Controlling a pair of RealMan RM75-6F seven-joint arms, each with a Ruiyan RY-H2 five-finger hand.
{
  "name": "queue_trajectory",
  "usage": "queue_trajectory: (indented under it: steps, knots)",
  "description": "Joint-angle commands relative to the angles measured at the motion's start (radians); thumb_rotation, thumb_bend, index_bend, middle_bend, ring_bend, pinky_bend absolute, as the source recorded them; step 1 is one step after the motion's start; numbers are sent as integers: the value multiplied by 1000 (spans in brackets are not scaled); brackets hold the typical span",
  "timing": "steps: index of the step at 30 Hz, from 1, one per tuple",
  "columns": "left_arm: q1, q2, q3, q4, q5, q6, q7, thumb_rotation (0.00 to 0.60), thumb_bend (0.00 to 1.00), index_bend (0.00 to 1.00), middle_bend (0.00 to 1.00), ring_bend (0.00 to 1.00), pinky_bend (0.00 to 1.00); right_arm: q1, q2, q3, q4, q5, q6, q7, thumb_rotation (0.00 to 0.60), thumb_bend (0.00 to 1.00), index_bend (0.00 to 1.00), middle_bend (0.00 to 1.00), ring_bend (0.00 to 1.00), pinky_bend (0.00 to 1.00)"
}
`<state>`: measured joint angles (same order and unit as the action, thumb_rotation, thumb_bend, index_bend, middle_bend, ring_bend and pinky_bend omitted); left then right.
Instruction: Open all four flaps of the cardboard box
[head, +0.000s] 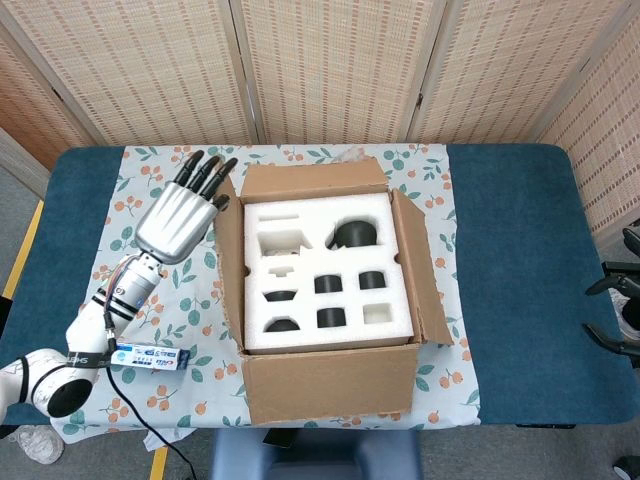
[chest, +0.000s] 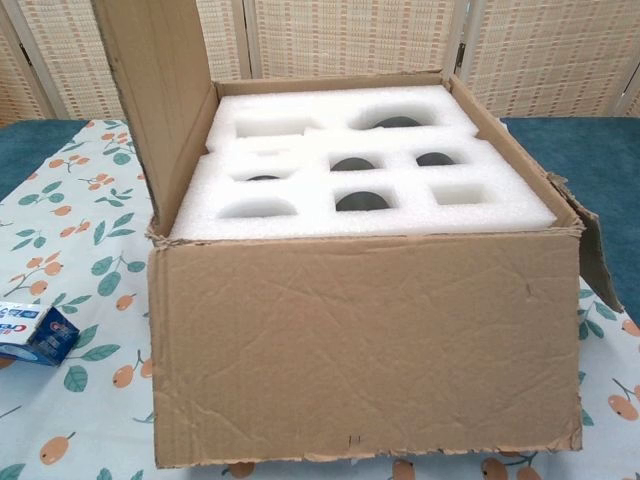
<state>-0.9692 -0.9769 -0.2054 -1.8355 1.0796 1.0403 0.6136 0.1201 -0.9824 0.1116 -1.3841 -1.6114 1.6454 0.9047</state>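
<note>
Cardboard box holding white foam insert, small blue carton lettering unreadable, left robot hand fingers apart, empty

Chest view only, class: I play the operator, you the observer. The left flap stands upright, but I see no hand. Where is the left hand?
Observer: The left hand is outside the box, just left of the upright left flap. Its fingers are spread and it holds nothing.
Operator: Is it touching the flap?
Observer: Its fingertips lie close to the flap's far end, but I cannot tell whether they touch.
Operator: And the blue carton at my left edge?
Observer: The blue carton is long and lies flat on the tablecloth, beside the left forearm.
</note>
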Motion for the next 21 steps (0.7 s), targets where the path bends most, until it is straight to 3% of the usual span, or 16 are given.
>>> queue_trajectory:
  steps: [1, 11, 14, 18, 21]
  knots:
    - [30, 17, 9, -5, 0, 19, -20, 600, 1000, 424, 0, 0, 0, 2, -1, -2, -4, -2, -3, -4, 291, 259, 466, 0, 0, 0]
    - [199, 64, 56, -30, 6, 153, -110, 600, 1000, 413, 0, 0, 0, 0, -4, -3, -13, 4, -3, -30, 294, 260, 466, 0, 0, 0]
    - [266, 77, 72, -17, 39, 191, -202, 600, 1000, 352, 0, 0, 0, 1, -6, -4, -19, 20, -23, -86, 302, 260, 466, 0, 2, 0]
    - [381, 87, 108, 18, 76, 251, -356, 600, 990, 170, 0, 0, 0, -10, -17, 15, -61, 125, -71, -361, 329, 260, 449, 0, 0, 0]
    - [476, 83, 150, 17, 86, 303, -431, 600, 861, 33, 0, 0, 0, -18, -30, 31, -111, 186, -74, -530, 356, 260, 370, 0, 0, 0]
